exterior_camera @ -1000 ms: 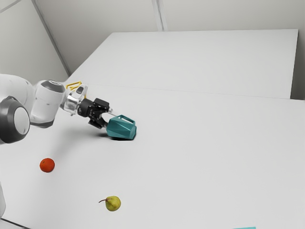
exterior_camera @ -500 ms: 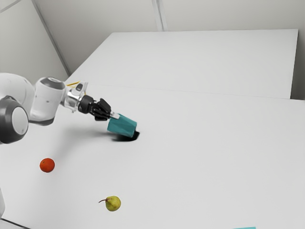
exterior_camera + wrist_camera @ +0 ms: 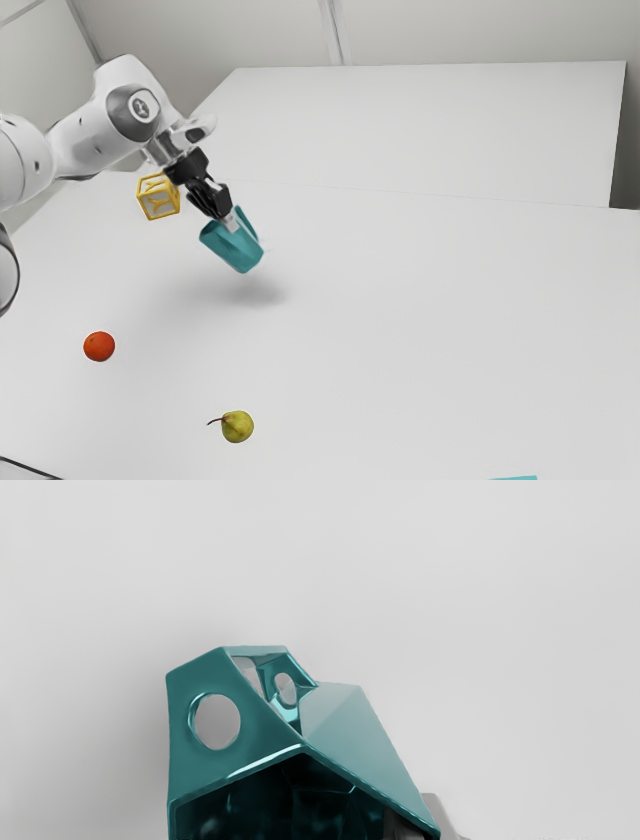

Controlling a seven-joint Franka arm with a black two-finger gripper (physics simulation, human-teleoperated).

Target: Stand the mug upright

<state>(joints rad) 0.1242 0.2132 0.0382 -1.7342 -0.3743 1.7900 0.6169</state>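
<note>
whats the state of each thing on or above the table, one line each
mug: held off the table, tilted, mouth toward the end effector
end effector: closed on the mug's wall
pear: lying on its side, stem toward the exterior view's left
orange: resting on the table
yellow cube: resting on the table

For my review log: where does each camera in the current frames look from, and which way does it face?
Exterior view: sits at the arm's side, looking down across the white table; the white-and-grey robot arm enters from that view's left, ending in the black two-finger gripper.
Wrist view: rides on the arm's hand, facing past the fingertips toward the teal faceted mug and its open mouth; parts of the fingers show at the bottom edge.
Shared: the mug, the fingers and the table.
</note>
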